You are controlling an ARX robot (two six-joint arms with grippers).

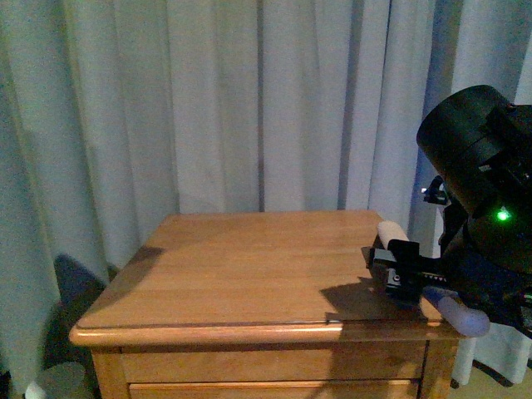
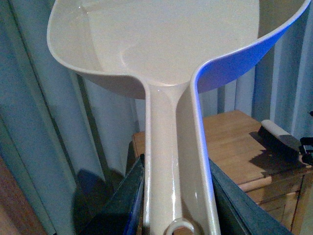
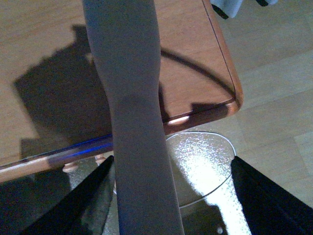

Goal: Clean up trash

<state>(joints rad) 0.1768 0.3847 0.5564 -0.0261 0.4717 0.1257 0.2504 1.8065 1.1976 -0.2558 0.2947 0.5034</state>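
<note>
Trash shows in no view, not even in the dustpan (image 2: 161,44) your left hand (image 2: 175,164) pinches; right hand (image 3: 171,171) straddles the brush (image 3: 132,98) at the tabletop's (image 1: 241,266) near right edge, grip unclear; likely wrap-up, so park tools.

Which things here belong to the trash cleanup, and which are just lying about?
For the job: dustpan, brush, probably the bin on the floor. No trash in view.
Just there: table, curtains.
</note>
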